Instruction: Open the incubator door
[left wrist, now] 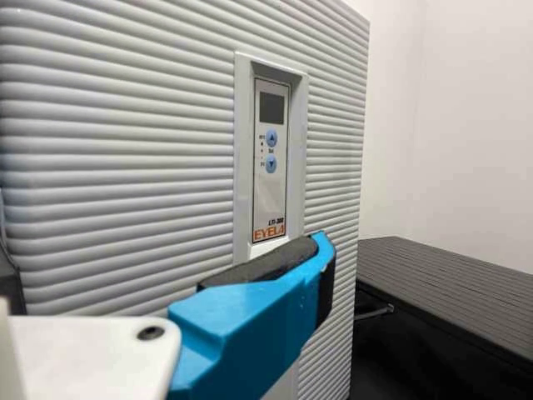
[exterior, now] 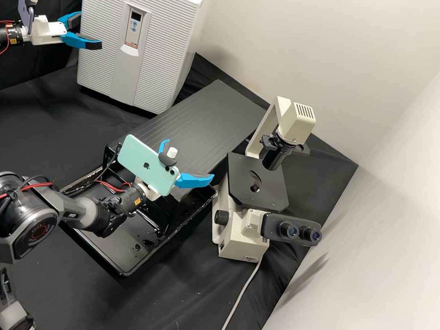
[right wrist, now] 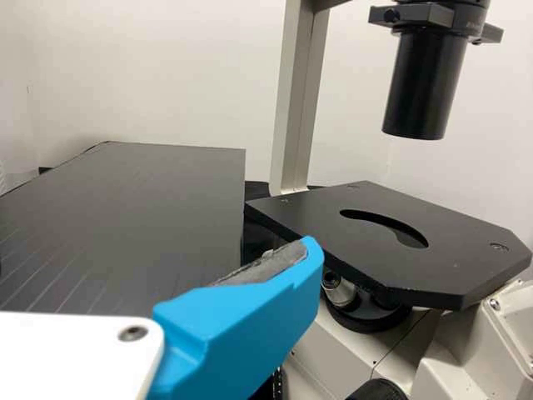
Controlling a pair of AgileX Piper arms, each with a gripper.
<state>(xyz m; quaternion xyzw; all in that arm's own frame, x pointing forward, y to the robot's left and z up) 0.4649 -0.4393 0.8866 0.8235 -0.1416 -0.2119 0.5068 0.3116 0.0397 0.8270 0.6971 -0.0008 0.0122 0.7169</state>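
From where I stand, the high view shows the pale grey, ribbed plastic incubator door (exterior: 99,73) looking shut at the back of the black cloth worktop (exterior: 33,124), with the left white claw with blue fingers (exterior: 90,30) wide and empty beside it, and the right white claw with blue fingers (exterior: 190,159) wide too. In the left wrist view, a blue finger with a dark pad (left wrist: 250,333) is by the door, so go slow, hook its loose edge, and pull softly in a curve. In the right wrist view, a flat black microscope stage (right wrist: 366,258) is near, so don't bump it.
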